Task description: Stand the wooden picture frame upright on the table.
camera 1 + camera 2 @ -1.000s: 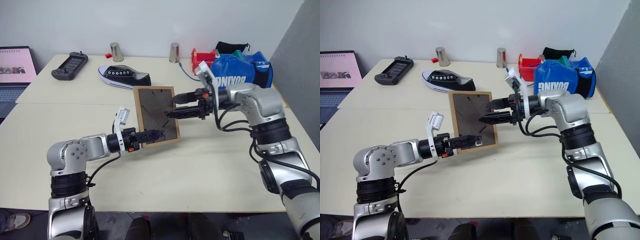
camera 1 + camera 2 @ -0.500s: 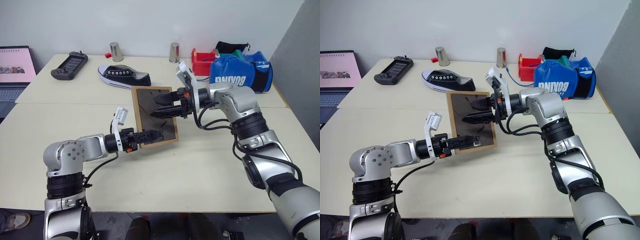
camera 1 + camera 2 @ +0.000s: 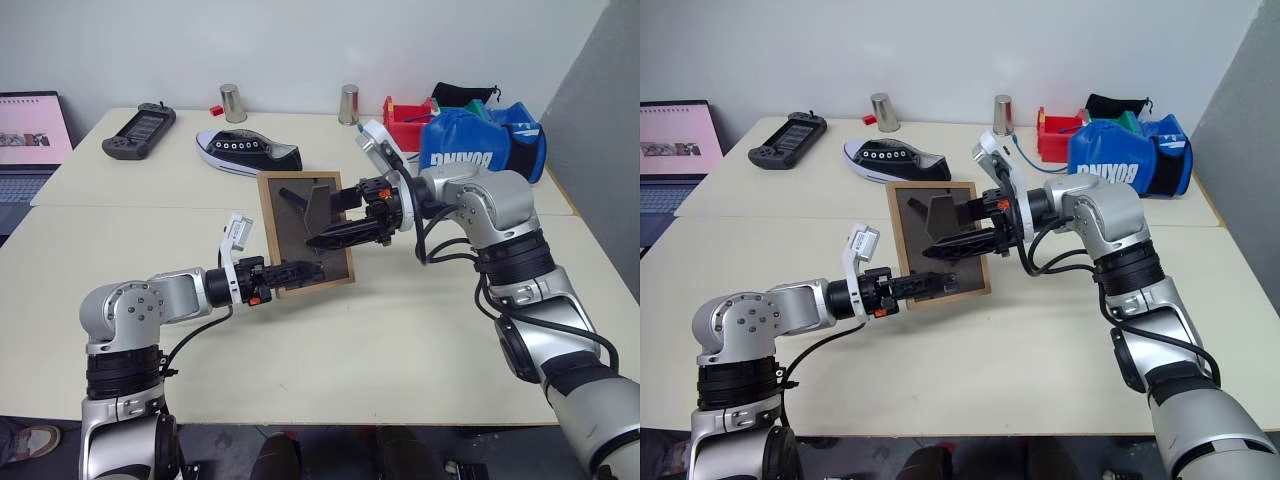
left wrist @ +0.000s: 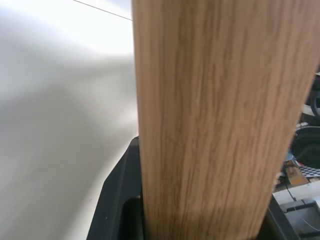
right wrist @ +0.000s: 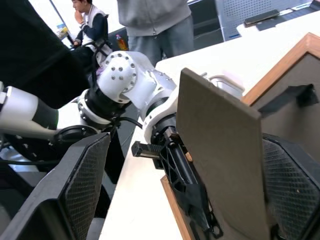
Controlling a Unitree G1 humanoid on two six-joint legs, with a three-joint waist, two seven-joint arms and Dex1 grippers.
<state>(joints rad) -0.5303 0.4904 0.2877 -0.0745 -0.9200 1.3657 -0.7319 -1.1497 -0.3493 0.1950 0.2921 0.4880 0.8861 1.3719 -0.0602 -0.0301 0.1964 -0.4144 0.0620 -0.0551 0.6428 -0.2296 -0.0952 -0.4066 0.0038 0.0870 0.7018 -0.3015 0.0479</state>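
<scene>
Left gripper point(image 3: 300, 270) is clenched on the left edge of the picture frame point(image 3: 290, 200), at about 7 o'clock on the frame, holding it clear above the table point(image 3: 400, 340), near the table's middle, tilted, grey back toward the head camera. In the left wrist view the wooden rail point(image 4: 210, 120) sits squarely between the fingers. Moving right: the fold-out stand point(image 3: 318, 205) is swung partly out from the back, and the right gripper point(image 3: 345, 215), coming in from 3 o'clock, has its fingers spread wide on either side of the stand, gripping nothing. Judgement: frame looks light and rigid, smooth wood that could slip in a narrow pinch; the front is probably glazed, so set it down gently. The stand is thin board on a hinge, the weak part; handle it near its free end, lightly. Best hold remains the wooden rim.
</scene>
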